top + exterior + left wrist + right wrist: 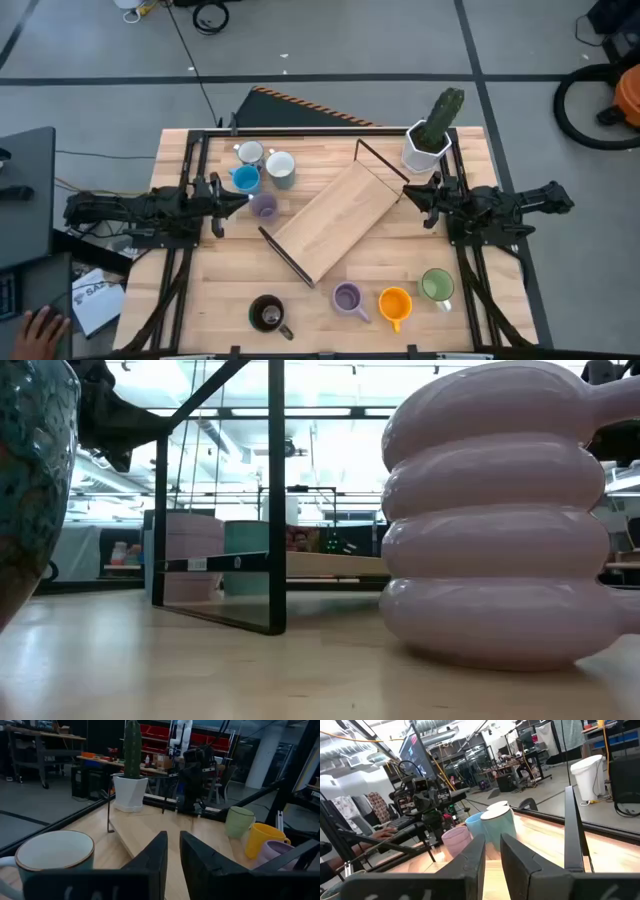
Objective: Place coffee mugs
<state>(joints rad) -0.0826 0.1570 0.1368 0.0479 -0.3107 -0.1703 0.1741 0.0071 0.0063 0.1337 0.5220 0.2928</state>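
Four mugs stand on the table's far left: white (248, 153), pale grey (281, 167), blue (245, 179) and lilac (263, 206). Along the near edge stand a dark brown mug (268, 315), a second lilac mug (347, 298), an orange mug (395, 303) and a green mug (437, 286). My left gripper (238, 201) is shut and empty, close to the left side of the far lilac mug. My right gripper (408, 194) is shut and empty, at the right end of the wooden rack (335, 220). The pale grey mug also shows in the left wrist view (55, 852).
The wooden rack with black wire frames lies aslant across the table's middle. A white hexagonal cactus pot (425, 148) stands at the far right, just beyond my right gripper. A person's hand (40, 330) shows off the table's near left corner.
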